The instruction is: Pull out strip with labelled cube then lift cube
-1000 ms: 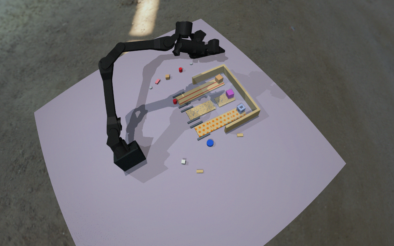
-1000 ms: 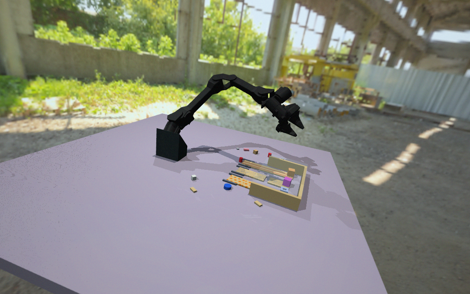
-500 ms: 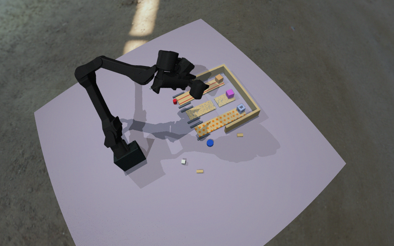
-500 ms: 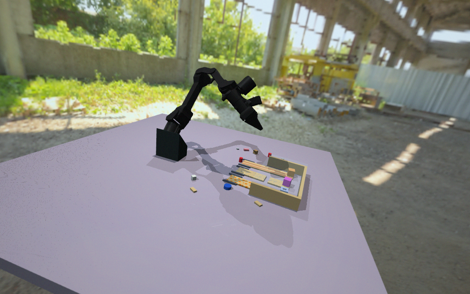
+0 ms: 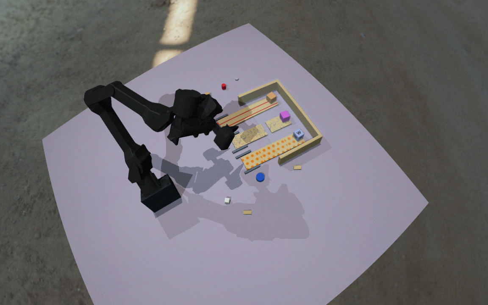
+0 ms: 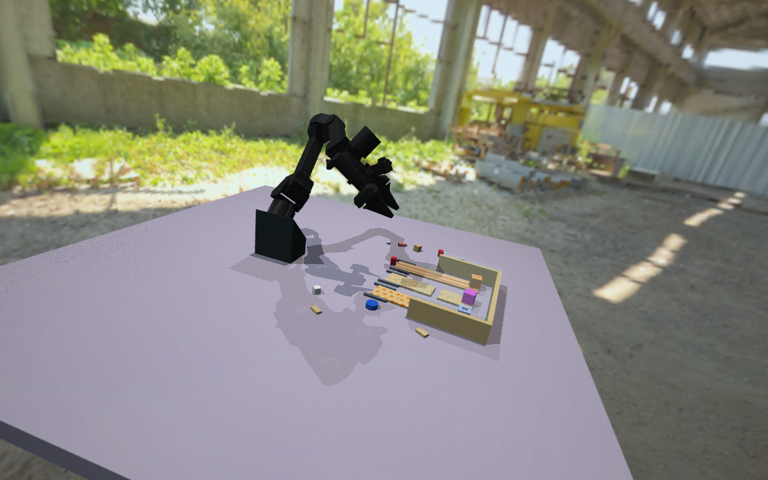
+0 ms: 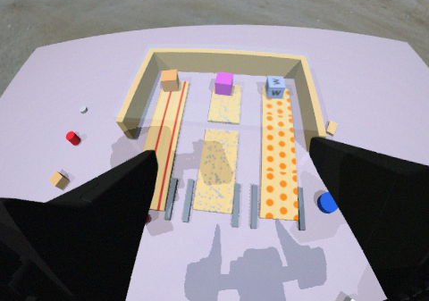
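A tan three-walled pen [image 5: 300,109] [image 6: 446,319] [image 7: 221,58] holds three strips. The orange dotted strip [image 5: 268,151] [image 6: 389,295] [image 7: 279,158] is in one piece and carries a pale blue cube marked W [image 5: 298,134] [image 6: 464,309] [image 7: 275,86] at its far end. The speckled middle strip is in two pieces, a near piece [image 5: 251,134] [image 7: 217,176] and a far piece [image 7: 225,107] that bears a magenta cube [image 5: 284,115] [image 7: 224,83]. The red-lined strip [image 5: 248,112] [image 7: 170,129] carries a brown cube [image 5: 271,97] [image 7: 170,79]. My gripper [image 5: 227,127] [image 6: 384,205] [image 7: 235,153] is open and empty, high above the strips' near ends.
Short grey bars [image 5: 240,153] [image 7: 189,201] flank the strips' near ends. A blue disc [image 5: 260,176] [image 7: 327,203] lies by the dotted strip's near end. A red cylinder [image 5: 223,86] [image 7: 73,138], a white cube [image 5: 227,199] and small tan bits [image 5: 297,167] are scattered about.
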Robot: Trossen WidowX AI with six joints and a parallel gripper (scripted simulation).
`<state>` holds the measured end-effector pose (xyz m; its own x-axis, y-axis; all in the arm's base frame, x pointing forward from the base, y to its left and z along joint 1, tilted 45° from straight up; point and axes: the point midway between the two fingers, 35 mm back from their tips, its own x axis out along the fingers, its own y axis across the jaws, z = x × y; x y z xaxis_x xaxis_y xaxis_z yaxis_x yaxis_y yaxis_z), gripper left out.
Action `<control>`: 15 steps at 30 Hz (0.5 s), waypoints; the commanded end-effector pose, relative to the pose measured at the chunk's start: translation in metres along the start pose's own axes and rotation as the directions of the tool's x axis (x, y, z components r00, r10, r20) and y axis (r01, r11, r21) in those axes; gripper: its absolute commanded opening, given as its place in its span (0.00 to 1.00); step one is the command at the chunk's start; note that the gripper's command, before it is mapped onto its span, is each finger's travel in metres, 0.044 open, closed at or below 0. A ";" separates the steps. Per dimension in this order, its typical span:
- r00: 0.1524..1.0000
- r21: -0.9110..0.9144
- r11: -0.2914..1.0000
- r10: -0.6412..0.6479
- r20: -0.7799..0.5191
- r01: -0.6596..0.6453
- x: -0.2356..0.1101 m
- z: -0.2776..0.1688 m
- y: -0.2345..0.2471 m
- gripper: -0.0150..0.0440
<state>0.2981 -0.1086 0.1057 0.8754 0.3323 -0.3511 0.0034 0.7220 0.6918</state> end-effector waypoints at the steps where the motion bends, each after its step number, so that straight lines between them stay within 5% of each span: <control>1: 1.000 0.020 1.000 -0.002 -0.023 0.003 0.002 -0.003 -0.003 0.84; 8: 0.950 0.088 0.992 -0.061 -0.305 0.092 0.045 -0.009 -0.040 0.53; 15: 0.790 0.109 0.983 -0.049 -0.611 0.145 0.079 -0.038 -0.064 0.25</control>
<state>0.3360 -0.1144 0.0474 0.6336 0.4878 -0.6005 0.1464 0.6865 0.7122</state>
